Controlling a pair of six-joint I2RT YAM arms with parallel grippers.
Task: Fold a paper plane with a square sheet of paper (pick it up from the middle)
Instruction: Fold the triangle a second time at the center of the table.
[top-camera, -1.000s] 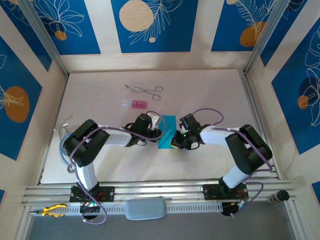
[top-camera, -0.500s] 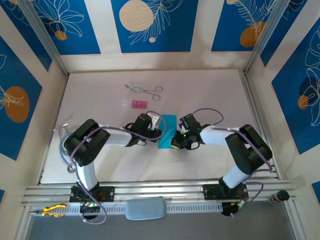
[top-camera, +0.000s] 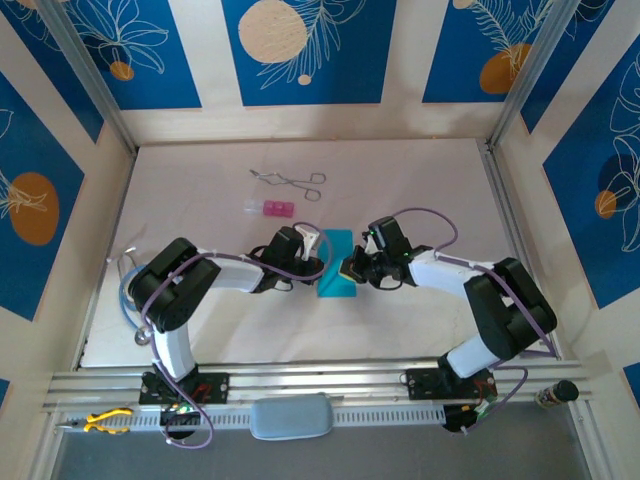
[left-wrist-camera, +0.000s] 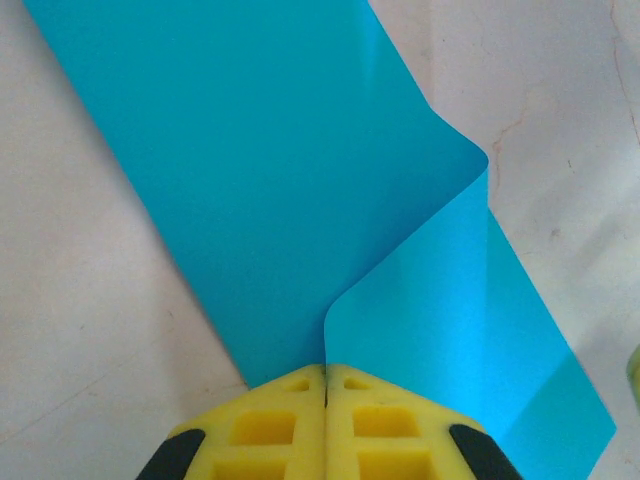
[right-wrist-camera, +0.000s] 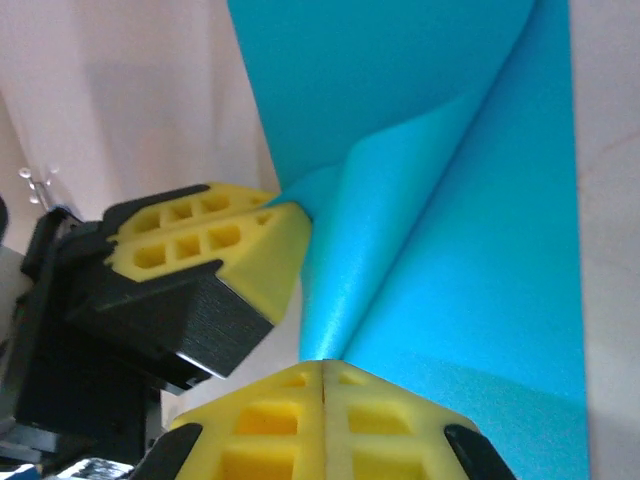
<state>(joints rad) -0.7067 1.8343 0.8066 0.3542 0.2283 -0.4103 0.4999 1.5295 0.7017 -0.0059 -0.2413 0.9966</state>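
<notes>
The square sheet of paper (top-camera: 334, 268) is plain cyan and lies mid-table as a folded strip, not a paper plane shape. In the left wrist view a flap of the sheet (left-wrist-camera: 300, 170) curls up, and its edge runs into the seam of my left gripper (left-wrist-camera: 326, 368), which is shut on it. My left gripper (top-camera: 316, 250) sits at the sheet's left edge. My right gripper (top-camera: 350, 268) is at the right edge. In the right wrist view a raised fold of the sheet (right-wrist-camera: 420, 200) shows beyond my shut, empty right gripper (right-wrist-camera: 324, 364), with the left gripper's fingers (right-wrist-camera: 215, 240) close by on the left.
Metal forceps (top-camera: 290, 181) lie at the back of the table. A small pink block (top-camera: 273, 208) sits just in front of them, beside a clear piece (top-camera: 250, 207). Aluminium rails (top-camera: 300, 385) run along the near edge, with yellow pliers (top-camera: 105, 420) at the lower left.
The right arm has swung toward the right and back, carrying its gripper slightly away. The left arm has stayed in place.
</notes>
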